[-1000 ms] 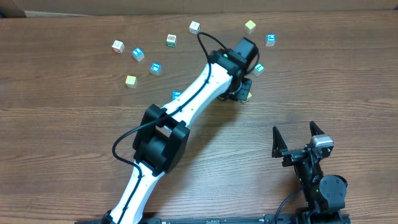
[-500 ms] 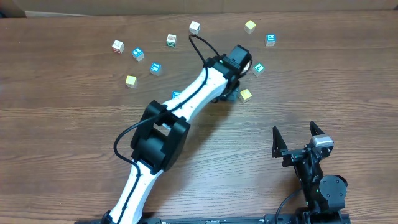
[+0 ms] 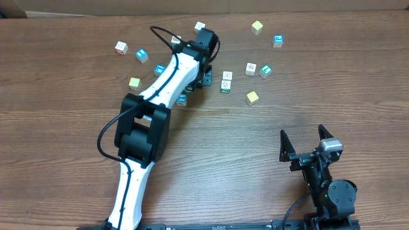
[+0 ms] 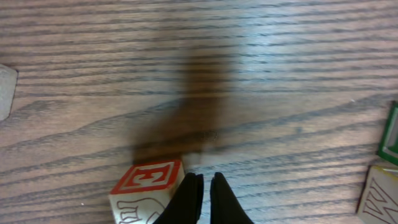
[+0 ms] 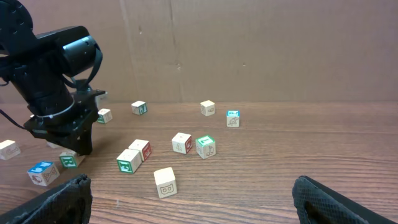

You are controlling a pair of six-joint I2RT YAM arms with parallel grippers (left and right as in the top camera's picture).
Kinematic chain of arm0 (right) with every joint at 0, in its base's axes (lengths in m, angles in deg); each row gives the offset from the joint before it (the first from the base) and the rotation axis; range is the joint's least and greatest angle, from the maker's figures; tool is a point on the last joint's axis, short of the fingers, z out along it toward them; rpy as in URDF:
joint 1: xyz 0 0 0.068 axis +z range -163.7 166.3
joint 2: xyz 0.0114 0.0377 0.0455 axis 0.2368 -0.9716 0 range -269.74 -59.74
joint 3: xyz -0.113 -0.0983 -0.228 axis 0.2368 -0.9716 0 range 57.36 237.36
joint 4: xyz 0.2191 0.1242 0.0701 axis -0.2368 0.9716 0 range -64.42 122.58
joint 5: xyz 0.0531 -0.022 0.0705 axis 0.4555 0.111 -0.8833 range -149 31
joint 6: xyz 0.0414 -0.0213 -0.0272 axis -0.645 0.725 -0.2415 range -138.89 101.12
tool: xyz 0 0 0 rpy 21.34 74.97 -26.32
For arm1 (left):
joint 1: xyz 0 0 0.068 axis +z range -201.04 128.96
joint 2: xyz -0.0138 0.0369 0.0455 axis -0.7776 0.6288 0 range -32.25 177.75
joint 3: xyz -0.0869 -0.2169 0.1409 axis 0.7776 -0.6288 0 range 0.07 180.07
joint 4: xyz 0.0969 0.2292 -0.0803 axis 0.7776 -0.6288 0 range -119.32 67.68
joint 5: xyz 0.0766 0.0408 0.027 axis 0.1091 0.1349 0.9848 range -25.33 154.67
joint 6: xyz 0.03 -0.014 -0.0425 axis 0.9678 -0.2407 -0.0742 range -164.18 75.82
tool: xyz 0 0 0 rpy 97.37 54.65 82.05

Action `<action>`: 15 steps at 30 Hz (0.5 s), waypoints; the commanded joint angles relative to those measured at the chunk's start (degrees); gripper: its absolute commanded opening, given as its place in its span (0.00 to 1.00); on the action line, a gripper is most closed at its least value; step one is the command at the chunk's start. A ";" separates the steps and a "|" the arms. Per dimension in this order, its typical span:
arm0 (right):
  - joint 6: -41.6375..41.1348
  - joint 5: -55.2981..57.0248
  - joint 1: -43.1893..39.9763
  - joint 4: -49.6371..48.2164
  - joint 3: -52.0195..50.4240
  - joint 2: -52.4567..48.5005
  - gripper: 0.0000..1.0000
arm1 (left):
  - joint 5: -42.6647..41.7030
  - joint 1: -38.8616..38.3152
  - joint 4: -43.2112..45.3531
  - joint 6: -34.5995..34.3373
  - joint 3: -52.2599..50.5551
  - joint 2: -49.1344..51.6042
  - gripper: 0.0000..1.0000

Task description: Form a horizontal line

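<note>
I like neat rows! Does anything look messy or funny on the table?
Yes. The cubes are scattered over the table and turned at different angles, not lined up in a row. One pale yellow cube sits a little apart from its neighbours. Nothing looks broken or spilled.

Left claw point(image 4: 206, 186) swung left, away from yellow cube point(image 3: 252, 97)

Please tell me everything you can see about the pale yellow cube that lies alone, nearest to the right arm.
The small pale yellow cube looks like painted wood. Its top is plain; the right wrist view shows a dark printed mark on one side face. It sits flat on the brown wood-grain table, slightly turned, apart from the other cubes. Nothing but the table touches it.
</note>
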 commanded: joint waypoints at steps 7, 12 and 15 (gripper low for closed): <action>0.26 0.31 0.44 -0.42 -0.59 0.68 1.00 | -5.38 -0.70 -0.61 -0.35 -0.39 0.00 0.09; 0.26 0.31 0.44 -0.42 -0.59 0.68 1.00 | -8.28 -0.94 -1.09 1.86 -0.39 0.00 0.07; 0.26 0.31 0.44 -0.42 -0.59 0.68 1.00 | -9.14 -1.03 -1.09 1.84 -0.39 0.00 0.05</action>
